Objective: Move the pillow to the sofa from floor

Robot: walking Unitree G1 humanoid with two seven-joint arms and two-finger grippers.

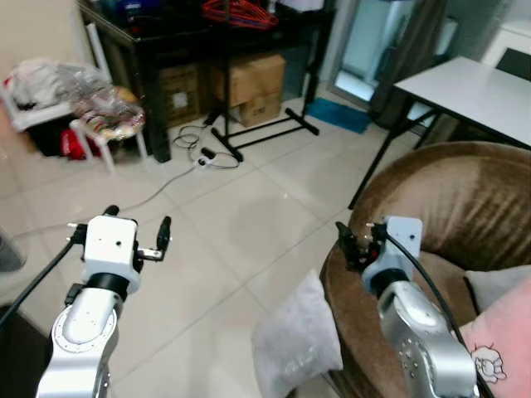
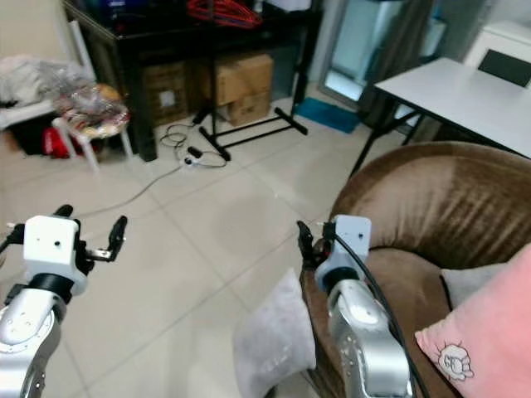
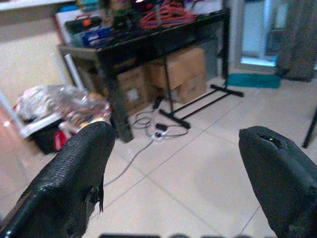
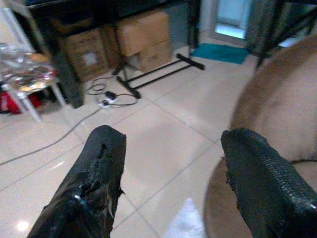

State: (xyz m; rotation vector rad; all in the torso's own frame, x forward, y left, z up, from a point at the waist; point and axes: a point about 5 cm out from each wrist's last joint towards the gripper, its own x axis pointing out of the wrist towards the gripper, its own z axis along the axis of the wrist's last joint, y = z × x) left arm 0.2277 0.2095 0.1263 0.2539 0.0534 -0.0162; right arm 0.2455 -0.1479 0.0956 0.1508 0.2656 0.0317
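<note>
One grey pillow [image 1: 294,340] leans on the floor [image 1: 224,224] against the brown sofa [image 1: 448,207], beside the right pincer [image 1: 353,245]. Two cushions, grey [image 1: 494,286] and pink [image 1: 502,340], lie on the sofa. Both pincers, the left pincer [image 1: 137,232] too, hang wide and empty, the left above the tiles, the right above the sofa's edge; a cable [image 1: 145,195] trails toward the black table [image 1: 191,41].

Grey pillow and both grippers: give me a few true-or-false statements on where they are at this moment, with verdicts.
1. The grey pillow lies on the sofa seat. False: it stands on the floor tiles, leaning against the outside of the brown sofa.
2. The left gripper is open and holds nothing. True.
3. The right gripper is shut on the grey pillow. False: its fingers are apart and empty, above the sofa's edge.
4. A pink cushion already lies on the sofa. True.
5. A white table stands behind the sofa. True.
6. Cardboard boxes are stacked on top of the black desk. False: they sit under it, on the floor.
</note>
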